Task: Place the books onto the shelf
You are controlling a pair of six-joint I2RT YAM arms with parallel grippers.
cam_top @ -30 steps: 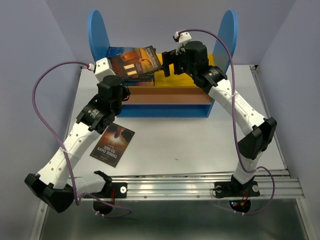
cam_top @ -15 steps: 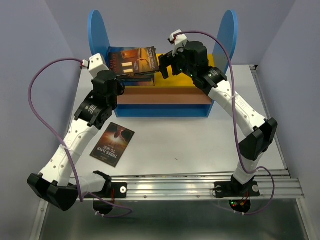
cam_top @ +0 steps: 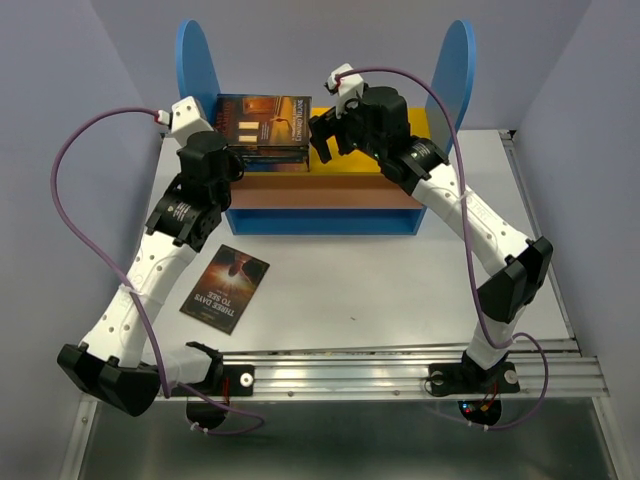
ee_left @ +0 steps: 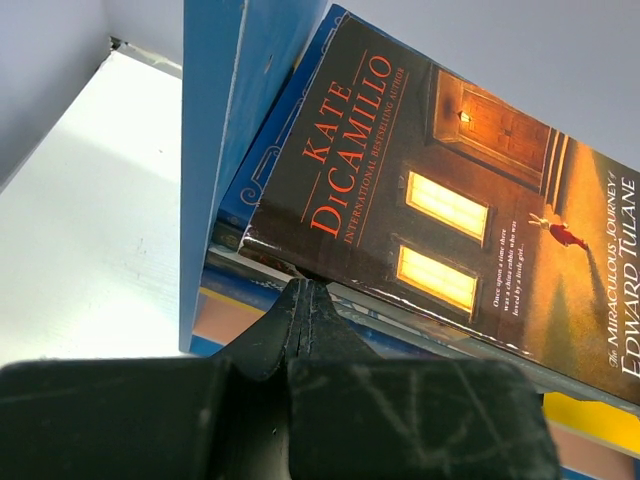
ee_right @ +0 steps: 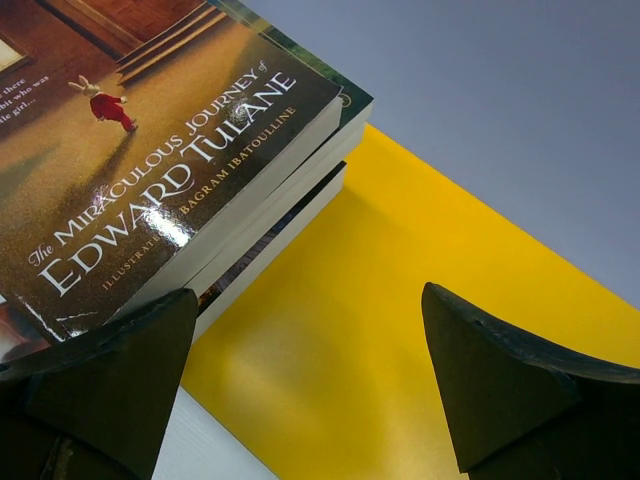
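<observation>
A stack of books (cam_top: 265, 128) lies flat on the left of the shelf's (cam_top: 458, 62) yellow top board (ee_right: 400, 290). The top book is a dark orange-brown "Edward Tulane" cover (ee_left: 450, 200). My left gripper (ee_left: 303, 290) is shut and empty, its tips against the stack's near left edge beside the blue side panel (ee_left: 215, 150). My right gripper (ee_right: 310, 350) is open over the yellow board, and its left finger (ee_right: 120, 370) is by the stack's right edge (ee_right: 250, 210). One more dark book (cam_top: 225, 287) lies flat on the table.
The shelf's brown middle board (cam_top: 320, 188) and blue base (cam_top: 320, 222) face the arms. The right blue panel stands behind the right arm. Grey walls close in the table (cam_top: 380, 270) on the left, right and back.
The top book was skewed on the stack and now lies square with it. My right gripper moved left against the stack. My left gripper pulled back toward the left panel.
</observation>
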